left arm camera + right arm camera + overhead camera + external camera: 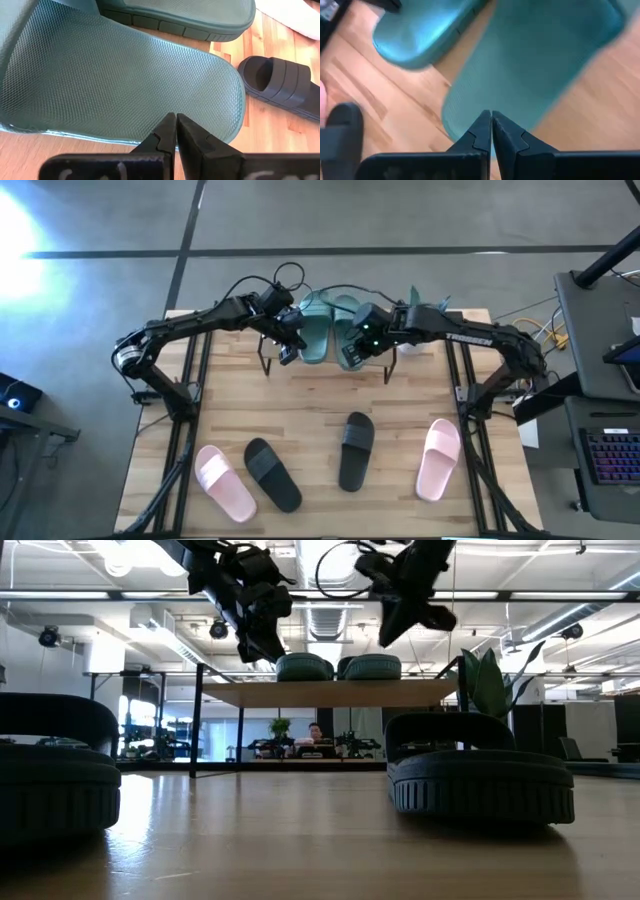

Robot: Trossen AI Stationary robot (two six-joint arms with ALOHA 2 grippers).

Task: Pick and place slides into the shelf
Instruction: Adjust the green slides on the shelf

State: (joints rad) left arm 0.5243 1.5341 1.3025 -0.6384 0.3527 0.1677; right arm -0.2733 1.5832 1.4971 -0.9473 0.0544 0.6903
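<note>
Two teal-green slides (314,335) (347,328) lie side by side on the shelf's top board (330,693), soles down. My left gripper (176,117) is shut and hangs just above the heel of the left teal slide (125,75). My right gripper (491,114) is shut too, above the heel end of the right teal slide (535,65). In the low view both grippers (265,648) (397,632) stand above the board, the left one right at its slide, the right one clear. The pink and black pairs lie on the table.
Near the table's near edge lie a pink slide (225,483), a black slide (272,473), a second black slide (355,450) and a second pink slide (438,458). A potted plant (490,680) stands right of the shelf. Bare wood lies between shelf and slides.
</note>
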